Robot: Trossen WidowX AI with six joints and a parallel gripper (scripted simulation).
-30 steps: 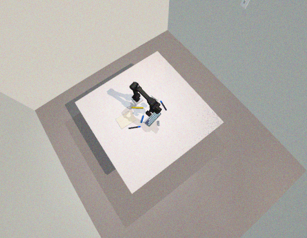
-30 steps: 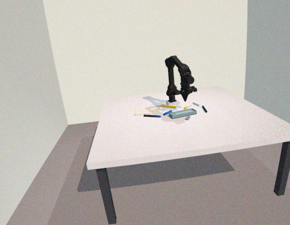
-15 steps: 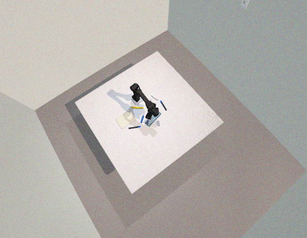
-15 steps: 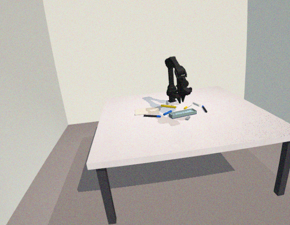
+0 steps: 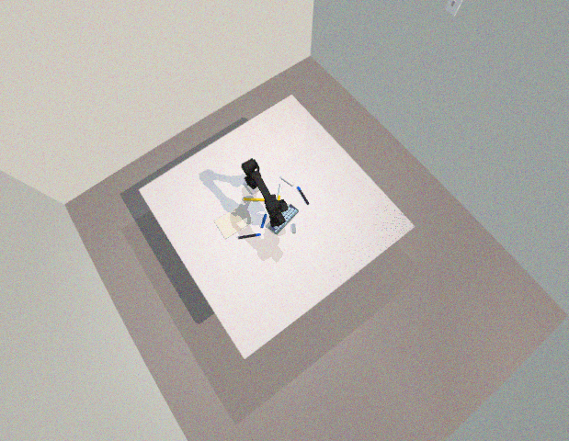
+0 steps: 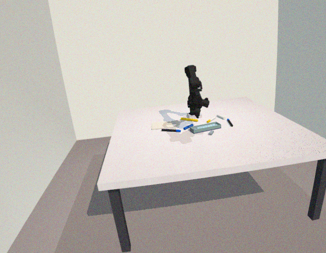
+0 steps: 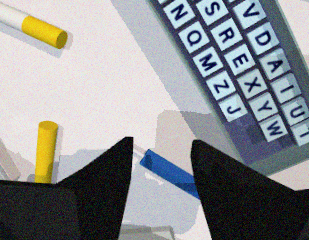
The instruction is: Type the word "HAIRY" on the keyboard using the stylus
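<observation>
A blue stick (image 5: 263, 220) (image 6: 188, 126) (image 7: 171, 172) with a thin pale tip, which looks like the stylus, lies on the desk beside the keyboard's short end. The keyboard (image 5: 288, 219) (image 6: 206, 129) (image 7: 244, 137) is a grey-green tray with pale letter keys; Y, A and I show in the wrist view, while H and R's row runs partly out of frame. My gripper (image 7: 162, 146) is partly open and empty, above the blue stick, which shows below the gap between the fingertips, its far end hidden behind the right finger. The fingers cannot be made out in the top and exterior views.
A yellow stick (image 5: 252, 199) (image 6: 188, 119) (image 7: 46, 150) and a yellow-ended white stick (image 6: 208, 120) (image 7: 44, 32) lie on the arm's side of the keyboard. A black pen (image 5: 249, 235) (image 6: 169, 130), a cream pad (image 5: 224, 226) (image 6: 157, 125) and a small grey block (image 5: 293, 228) (image 6: 210, 133) lie nearby.
</observation>
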